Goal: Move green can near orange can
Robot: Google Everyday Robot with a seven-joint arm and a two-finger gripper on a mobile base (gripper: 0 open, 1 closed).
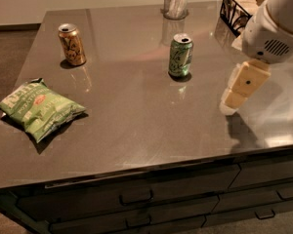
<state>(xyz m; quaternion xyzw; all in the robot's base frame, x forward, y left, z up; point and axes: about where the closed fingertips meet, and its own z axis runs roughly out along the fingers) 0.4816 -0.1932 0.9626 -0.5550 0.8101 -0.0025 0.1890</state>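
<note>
Camera view gives you the hand (232, 97) hanging low over the right side of the bench (136, 126), with nothing visibly in it; you cannot tell from this angle whether it is apart or together. The green can (180, 55) stands upright toward the back middle of the bench, to the left of the hand and apart from it, not touched. The orange can (72, 44) stands upright near the back left corner, well apart from the green can, with bare surface between them. A green chip bag (39, 108) lies flat at the left front, a glass tumbler (176, 0) sits at the back edge behind the green can, and a wire basket (237, 11) is at the back right. Judge the task as barely begun: no grasp yet, and the reach, the grip, the carry leftward and the set-down beside the orange can are all left for you.
</note>
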